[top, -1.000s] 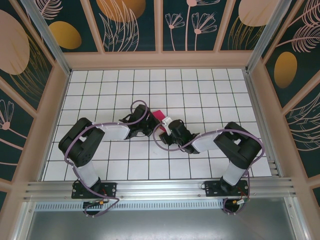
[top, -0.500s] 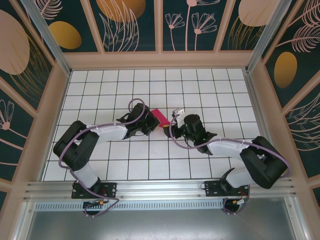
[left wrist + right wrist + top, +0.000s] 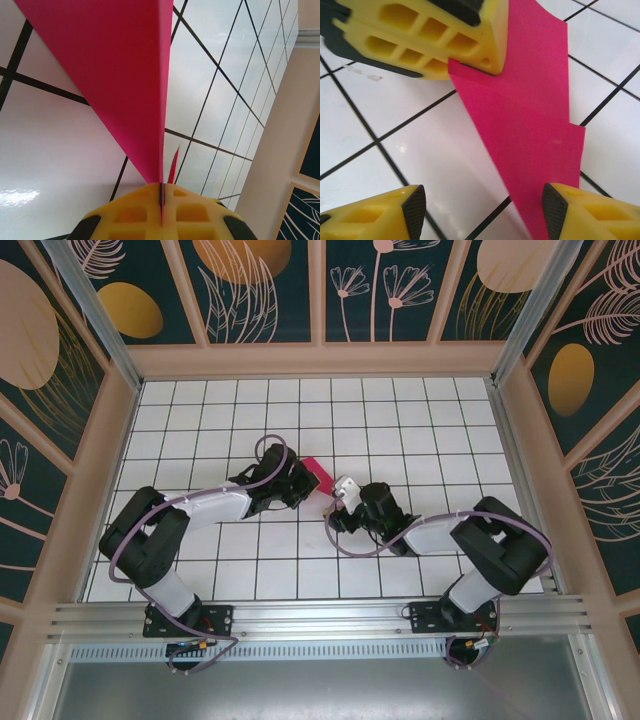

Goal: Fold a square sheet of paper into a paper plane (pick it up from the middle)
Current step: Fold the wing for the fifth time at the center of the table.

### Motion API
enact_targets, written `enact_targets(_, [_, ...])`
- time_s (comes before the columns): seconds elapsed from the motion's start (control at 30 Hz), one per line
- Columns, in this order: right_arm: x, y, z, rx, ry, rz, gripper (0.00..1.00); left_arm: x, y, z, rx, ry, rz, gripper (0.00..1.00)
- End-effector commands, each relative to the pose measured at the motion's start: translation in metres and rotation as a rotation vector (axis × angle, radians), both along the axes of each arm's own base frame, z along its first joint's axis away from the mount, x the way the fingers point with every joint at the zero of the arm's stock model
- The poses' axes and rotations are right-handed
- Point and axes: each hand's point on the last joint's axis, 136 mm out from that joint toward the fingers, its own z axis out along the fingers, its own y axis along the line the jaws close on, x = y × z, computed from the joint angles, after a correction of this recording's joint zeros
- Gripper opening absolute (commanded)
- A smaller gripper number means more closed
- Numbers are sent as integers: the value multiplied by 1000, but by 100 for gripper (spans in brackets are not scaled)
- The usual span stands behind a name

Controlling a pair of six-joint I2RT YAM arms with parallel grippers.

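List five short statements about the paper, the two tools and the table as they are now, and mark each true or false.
1. The left tool is shut on the pink paper. True.
2. The right tool is clamped on the paper. False: its jaws stand open, with the paper's near edge lying between them.
3. The paper is a flat, unfolded square. False: it is folded, with layered, stepped edges, and it narrows to where the left tool holds it.
4. The table is white with dark grid lines. True.
5. The two tools are at opposite ends of the table. False: they face each other close together near its middle.
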Motion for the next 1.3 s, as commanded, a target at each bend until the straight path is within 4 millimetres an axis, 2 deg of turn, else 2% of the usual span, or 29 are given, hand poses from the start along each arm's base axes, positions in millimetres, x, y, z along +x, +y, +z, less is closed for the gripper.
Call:
enact_targets(0.0, [16, 2, 15, -7, -171, -8, 62, 3, 1, 11, -5, -2, 18, 0])
enact_targets(0.27, [29, 6, 17, -31, -267, -14, 49, 0, 1, 9, 3, 4, 10, 0])
enact_targets(0.73, [23, 21, 10, -14, -232, 51, 16, 1, 1, 11, 3, 0, 7, 3])
enact_targets(0.8, [22, 22, 9, -12, -221, 53, 12, 2, 3, 13, 14, -9, 9, 9])
enact_targets(0.9, [21, 24, 8, 0, -186, 58, 4, 8, 11, 22, 54, -39, 23, 26])
enact_targets(0.97, [20, 24, 8, 30, -144, 52, 0, 15, 23, 31, 81, -68, 50, 39])
enact_targets(1.07, [20, 23, 9, 79, -64, 41, 0, 24, 43, 44, 106, -107, 99, 51])
enact_targets(1.17, [21, 22, 9, 125, 30, 22, 0, 28, 61, 54, 135, -140, 141, 59])
enact_targets(1.27, [24, 22, 12, 190, 123, -4, 0, 27, 70, 59, 150, -168, 154, 64])
